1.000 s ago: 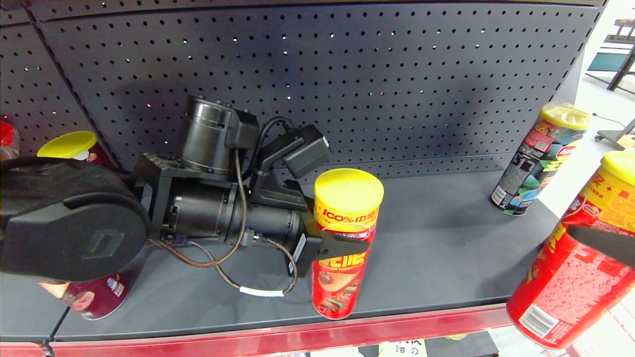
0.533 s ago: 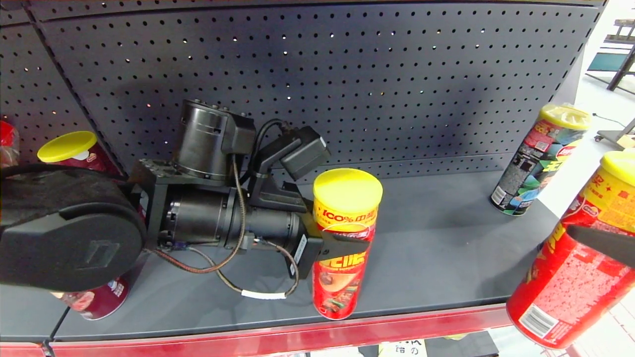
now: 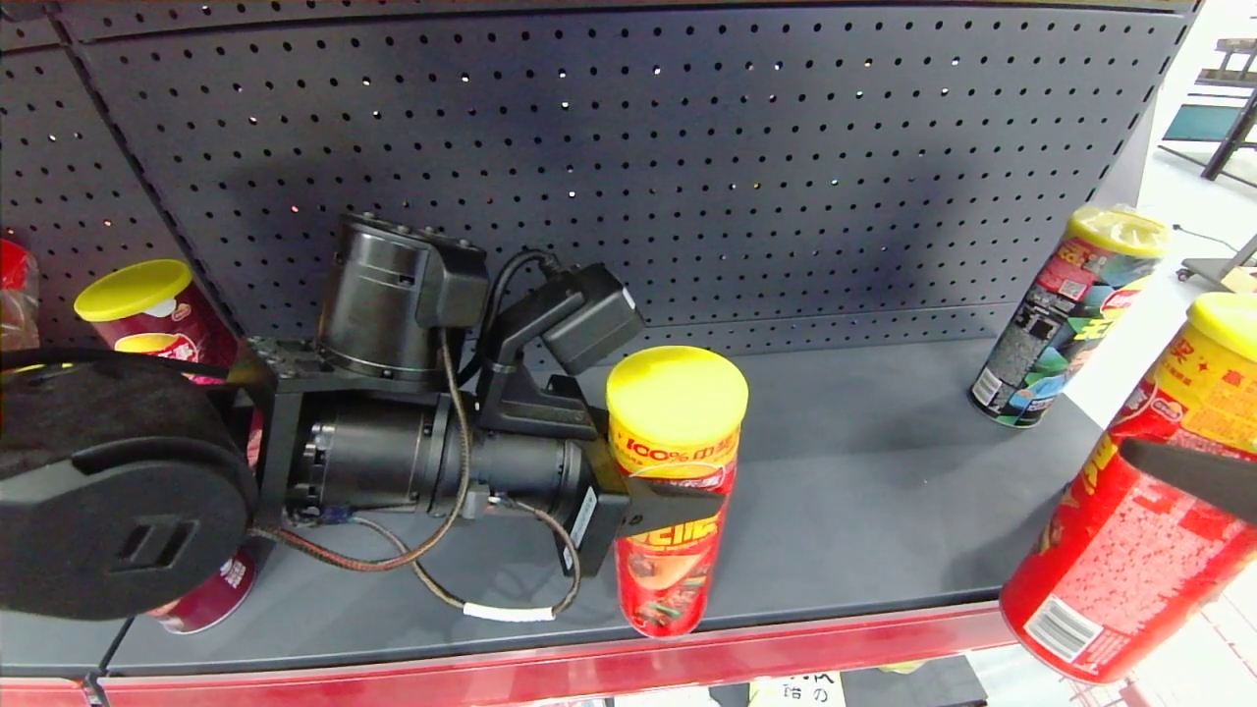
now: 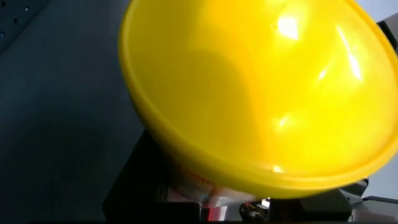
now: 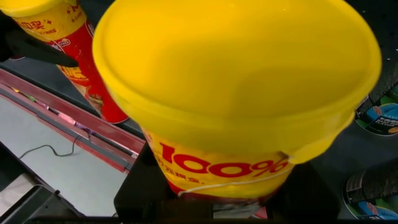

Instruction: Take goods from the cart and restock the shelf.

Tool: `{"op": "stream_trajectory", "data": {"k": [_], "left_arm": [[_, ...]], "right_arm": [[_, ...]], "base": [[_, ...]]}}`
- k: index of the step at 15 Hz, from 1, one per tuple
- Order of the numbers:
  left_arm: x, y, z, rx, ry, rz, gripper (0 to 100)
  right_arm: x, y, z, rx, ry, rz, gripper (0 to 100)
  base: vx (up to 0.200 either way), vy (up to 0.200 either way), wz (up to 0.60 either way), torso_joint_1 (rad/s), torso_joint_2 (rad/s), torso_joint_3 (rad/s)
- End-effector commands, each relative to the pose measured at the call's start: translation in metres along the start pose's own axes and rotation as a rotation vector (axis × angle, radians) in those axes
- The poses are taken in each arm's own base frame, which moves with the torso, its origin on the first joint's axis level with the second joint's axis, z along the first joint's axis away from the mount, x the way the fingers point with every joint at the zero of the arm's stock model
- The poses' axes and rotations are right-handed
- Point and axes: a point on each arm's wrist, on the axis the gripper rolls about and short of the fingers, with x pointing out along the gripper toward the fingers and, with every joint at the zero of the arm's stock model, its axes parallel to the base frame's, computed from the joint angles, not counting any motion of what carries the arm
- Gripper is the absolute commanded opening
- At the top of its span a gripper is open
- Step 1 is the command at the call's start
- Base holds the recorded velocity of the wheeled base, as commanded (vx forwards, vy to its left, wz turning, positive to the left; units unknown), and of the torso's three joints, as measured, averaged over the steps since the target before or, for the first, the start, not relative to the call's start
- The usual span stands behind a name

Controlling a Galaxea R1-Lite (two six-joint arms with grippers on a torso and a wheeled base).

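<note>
In the head view the left gripper (image 3: 660, 499) is clamped around the middle of a red chip can (image 3: 676, 422) with a yellow lid, which stands near the front edge of the dark shelf (image 3: 884, 491). The right gripper (image 3: 1181, 473) pinches a second red chip can (image 3: 1110, 579), tilted, near the shelf's right front corner. A black-and-green can (image 3: 1065, 324) stands at the back right. The left wrist view looks down on the first can's yellow lid, with dark gripper parts against the can below it. The right wrist view shows its own can's lid close up, gripped beneath.
</note>
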Motion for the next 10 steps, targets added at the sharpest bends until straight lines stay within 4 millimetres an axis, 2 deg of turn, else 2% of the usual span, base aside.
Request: {"op": "stream_trajectory", "data": {"k": [1,2,6,9,10], "left_arm": [[-0.002,-0.001,0.001,0.005,-0.004,0.001,0],[-0.002,-0.002,0.001,0.006,-0.005,0.002,100],[-0.009,-0.010,-0.002,-0.006,0.001,0.004,100],[-0.017,-0.015,-0.002,-0.009,-0.008,0.008,100],[-0.030,-0.021,-0.003,-0.005,-0.020,0.022,100]], "right_arm": [[0.001,0.000,0.000,-0.001,0.001,0.001,0],[0.001,0.000,0.000,-0.001,0.003,0.001,0],[0.008,-0.002,0.002,-0.004,0.017,0.014,0],[0.022,-0.004,0.017,-0.007,0.016,0.057,0],[0.052,-0.012,0.034,-0.011,0.010,0.076,0]], "base": [[0.000,0.000,0.00,0.000,0.00,0.000],[0.000,0.000,0.00,0.000,0.00,0.000],[0.000,0.000,0.00,0.000,0.00,0.000],[0.000,0.000,0.00,0.000,0.00,0.000],[0.000,0.000,0.00,0.000,0.00,0.000]]}}
